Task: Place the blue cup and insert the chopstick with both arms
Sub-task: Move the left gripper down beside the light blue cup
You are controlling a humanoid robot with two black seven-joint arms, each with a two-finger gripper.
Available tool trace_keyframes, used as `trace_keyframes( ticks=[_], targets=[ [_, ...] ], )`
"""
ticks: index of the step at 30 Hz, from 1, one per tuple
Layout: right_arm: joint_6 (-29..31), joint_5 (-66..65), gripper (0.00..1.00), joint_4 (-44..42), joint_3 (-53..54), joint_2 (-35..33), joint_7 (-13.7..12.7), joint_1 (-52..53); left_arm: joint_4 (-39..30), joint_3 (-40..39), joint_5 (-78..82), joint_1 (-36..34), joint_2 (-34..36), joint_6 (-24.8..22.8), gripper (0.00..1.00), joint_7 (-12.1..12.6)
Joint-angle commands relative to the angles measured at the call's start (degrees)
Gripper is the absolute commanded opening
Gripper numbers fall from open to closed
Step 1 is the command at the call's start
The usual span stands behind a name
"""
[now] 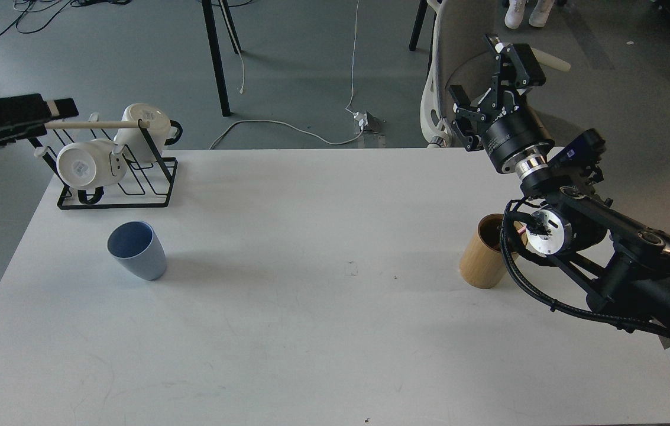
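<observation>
White table (311, 331) | blue cup (137, 249) upright near mug rack (116, 177) | right hand (491, 83) spread, empty | left hand (60, 107) unclear

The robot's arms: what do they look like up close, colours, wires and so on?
The right arm is matte black and tube-shaped, with round joints, a silver ring near the wrist and a white-faced disc. A black cable loops along it. The right gripper is black with two angular fingers. The left arm is black and boxy.
</observation>
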Motion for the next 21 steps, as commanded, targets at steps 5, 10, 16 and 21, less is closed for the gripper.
trace_keyframes(
  ticks=[5,10,16,21],
  targets=[
    [0.00,-0.04,0.97,-0.03,-0.25,-0.52,-0.01,-1.68,3.47,5.79,5.06,0.86,-4.14,3.12,0.99,0.02],
    [0.00,-1.71,0.97,-0.03,-0.25,-1.13,-0.01,-2.38,7.16,6.23,5.24,3.41,-8.01,5.66,0.96,0.02],
    [-0.09,-1.97,0.97,-0.03,-0.25,-1.93,-0.01,-2.73,11.73,6.23,5.42,4.64,-12.40,7.07,0.91,0.02],
    [-0.09,-1.97,0.97,-0.03,-0.08,-2.02,-0.01,-3.52,14.46,6.67,6.03,5.52,-14.96,8.48,0.85,0.02]
  ],
)
